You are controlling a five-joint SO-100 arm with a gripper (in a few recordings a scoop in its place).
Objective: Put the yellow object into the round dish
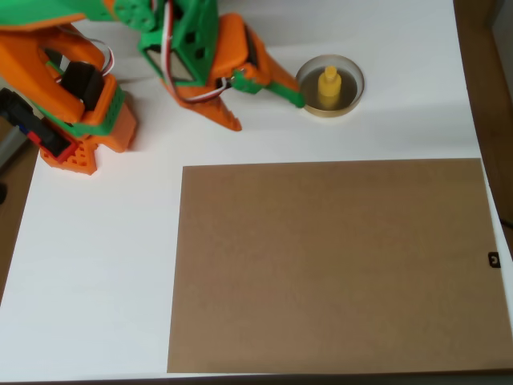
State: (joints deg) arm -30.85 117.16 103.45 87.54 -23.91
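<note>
In the overhead view, the yellow object [329, 86] stood upright inside the round dish [353, 99], a little right of the dish's middle as pictured, its knob pointing up toward the camera. The pincer [268, 100] lay just to the left of the dish, well above the white counter [96, 265]. Its green finger reached to the dish's left rim, as pictured, but was well above it, while the orange finger splayed down and to the left, its tip well away from the dish. So the pincer's fingers were spread apart and held nothing.

The relation that matters for any coming move: the yellow object lay to the right of the pincer, just past the green fingertip, with the dish rim between the two. Seen from above, the piece had no long axis to speak of; it was round, with its axis vertical. Judging from how things lay, the placing looked done, and what remained was probably for the arm to draw back leftward without nudging the rim.

By count: one yellow object, one round dish, one arm with one pincer. One large brown board [333, 265] lay flat on the counter below the pincer and the dish, apart from both, with nothing on it. The arm's orange base [76, 120] sat far to the pincer's left.
</note>
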